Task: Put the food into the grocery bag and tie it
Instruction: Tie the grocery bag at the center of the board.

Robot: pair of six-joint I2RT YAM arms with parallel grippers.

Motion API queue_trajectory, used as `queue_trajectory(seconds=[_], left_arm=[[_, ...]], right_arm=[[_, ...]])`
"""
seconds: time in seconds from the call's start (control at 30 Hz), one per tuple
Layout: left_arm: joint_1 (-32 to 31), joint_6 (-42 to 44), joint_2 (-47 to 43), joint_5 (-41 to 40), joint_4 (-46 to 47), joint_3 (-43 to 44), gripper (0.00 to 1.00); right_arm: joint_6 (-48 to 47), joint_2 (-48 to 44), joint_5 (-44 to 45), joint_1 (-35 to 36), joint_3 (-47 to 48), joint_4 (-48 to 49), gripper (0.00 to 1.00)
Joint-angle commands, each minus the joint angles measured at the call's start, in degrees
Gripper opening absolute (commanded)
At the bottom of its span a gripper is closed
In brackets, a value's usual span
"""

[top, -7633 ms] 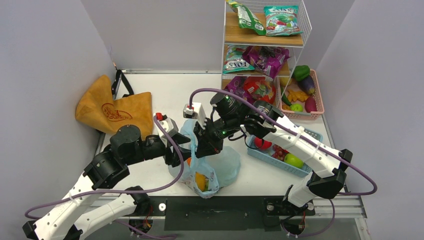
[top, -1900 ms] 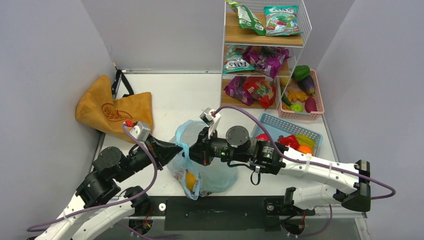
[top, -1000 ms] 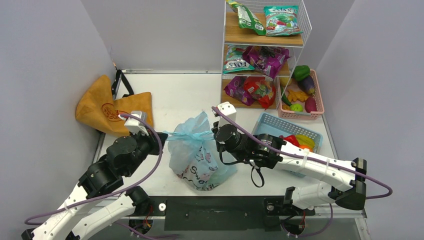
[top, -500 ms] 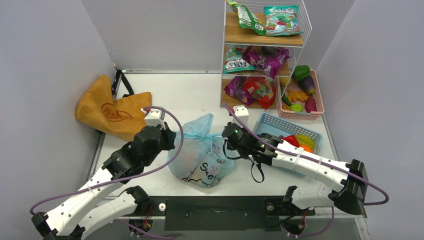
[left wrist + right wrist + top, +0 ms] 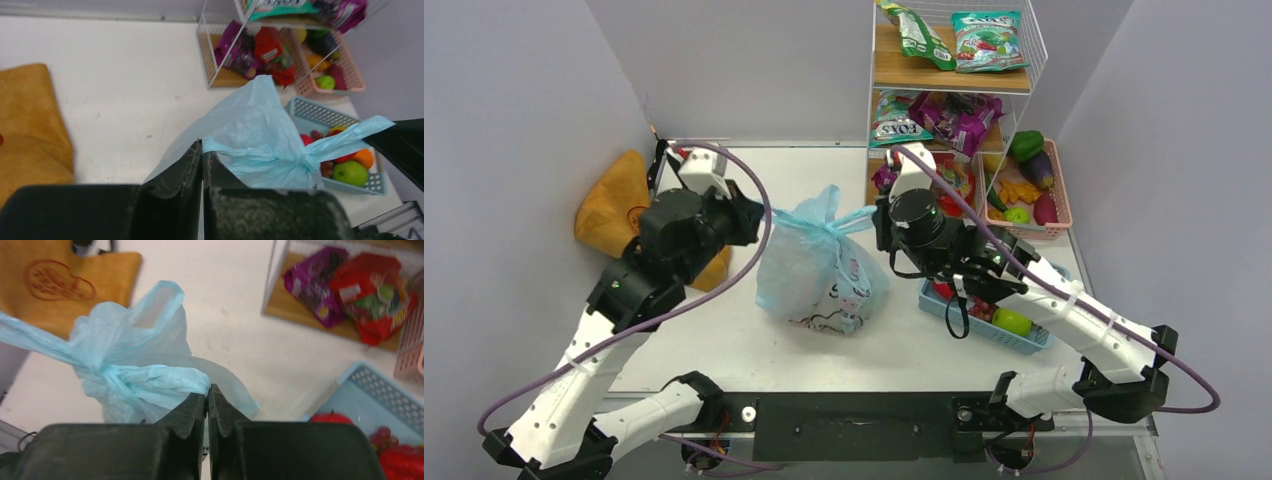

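Top external view: at middle left, just right of the tote (image 5: 609,195), the left gripper (image 5: 761,212) is pinched tight on the left handle (image 5: 789,220) of the bag (image 5: 814,275). The bag sits at frame centre on the table (image 5: 724,340). Both handles are drawn out sideways and taut from a knot (image 5: 826,228) above its body. At centre right, the right gripper (image 5: 876,215) is closed just as tightly on the right handle (image 5: 854,217). The basket (image 5: 1024,335) of leftover fruit lies lower right of it.

The likeliest trouble is the thin film. With both strips stretched, more outward pull could tear a handle at the fingers or thin it into string. The wrist views show only a small fold of plastic caught at the very tips, so a handle could also slip free. An uneven pull would drag or tip the bag toward the tote or the basket. The knot looks like a single crossing, so it may loosen if let go now.

The bag's body hangs below and between the two grippers, touching neither. Only the handles reach them, and the knot sits roughly midway. The food inside cannot be made out through the film.
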Motion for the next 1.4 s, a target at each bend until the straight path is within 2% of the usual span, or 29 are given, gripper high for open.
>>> queue_trajectory(seconds=[0.0, 0.1, 0.2, 0.3, 0.37, 0.4, 0.53, 0.7, 0.8, 0.97, 1.1, 1.3, 1.37], left_arm=[[0.95, 3.97, 2.84, 1.83, -1.05, 14.50, 0.00], [0.94, 3.64, 3.90, 6.16, 1.19, 18.07, 0.00], [1.00, 3.62, 3.50, 6.40, 2.92, 16.58, 0.00], [1.07, 3.56, 2.43, 3.75, 2.75, 11.36, 0.00], [1.19, 4.08, 0.93, 1.90, 3.93, 5.70, 0.00], [1.73, 3.94, 0.04, 1.11, 4.49, 3.55, 0.00], [8.34, -1.19, 0.10, -2.00, 3.16, -8.67, 0.00], [19.62, -5.53, 0.04, 3.74, 8.09, -25.51, 0.00], [23.00, -4.86, -0.51, 4.57, 8.18, -28.31, 0.00], [26.48, -3.19, -2.79, 6.09, 6.56, -27.39, 0.00], [26.56, -2.60, -3.59, 9.39, 5.27, -22.07, 0.00], [26.55, -2.11, -3.15, 15.07, 3.82, -7.74, 0.00], [26.48, -2.02, -1.37, 16.66, 2.66, 0.96, 0.00]], right_arm=[[-9.35, 5.46, 5.05, 5.46, 16.64, -4.89, 0.00], [-10.01, 8.49, 4.83, 7.10, 23.30, -5.70, 0.00], [-9.96, 9.45, 7.34, 7.01, 22.11, -5.82, 0.00], [-7.81, 7.22, 9.38, 4.45, 14.29, -6.38, 0.00], [-5.49, 4.74, 7.72, -3.38, 6.31, -5.64, 0.00], [-4.14, 3.81, 7.43, -3.99, 3.09, -5.09, 0.00], [0.29, 1.22, 6.58, -12.59, -16.06, -1.82, 0.00], [4.34, 5.92, 5.33, -17.19, -24.70, 0.90, 0.00], [4.89, 6.54, 4.85, -18.10, -27.72, 2.61, 0.00], [3.79, 6.92, 4.87, -19.45, -28.69, 4.04, 0.00], [2.06, 4.85, 3.47, -18.19, -26.60, 4.25, 0.00], [-0.77, -0.28, 7.86, -14.20, -12.50, -1.28, 0.00], [-1.95, -1.12, 7.98, -13.66, -6.67, -3.43, 0.00]])
